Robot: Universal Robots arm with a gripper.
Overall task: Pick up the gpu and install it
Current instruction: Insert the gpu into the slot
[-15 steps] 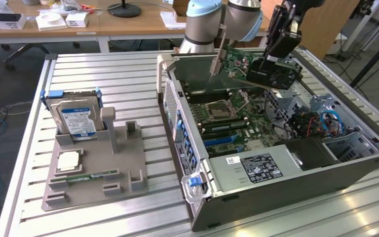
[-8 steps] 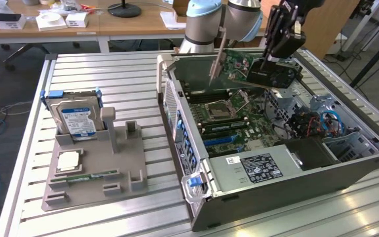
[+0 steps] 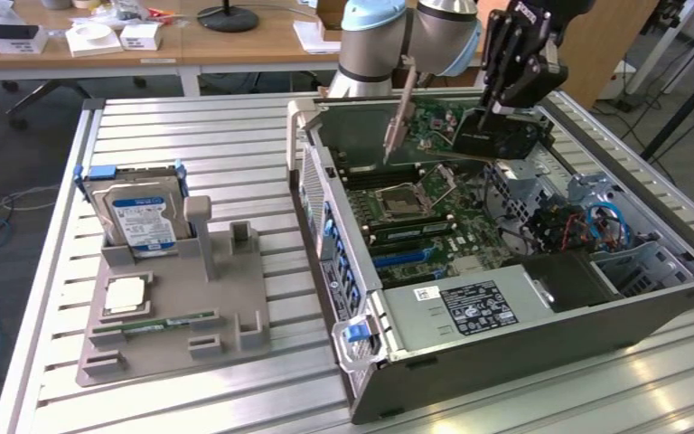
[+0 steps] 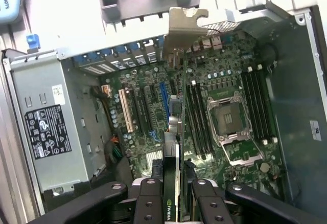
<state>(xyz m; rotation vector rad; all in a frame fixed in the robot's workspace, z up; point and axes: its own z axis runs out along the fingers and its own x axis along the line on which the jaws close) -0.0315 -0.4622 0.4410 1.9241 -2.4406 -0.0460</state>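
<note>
Pinching the gpu edge-on, the fingers hold it above the motherboard, its long axis running from them out to the silver bracket by the case rear.

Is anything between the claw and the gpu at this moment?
No. In the wrist view the claw grips the gpu directly from both sides, with the card edge-on over the motherboard.
</note>
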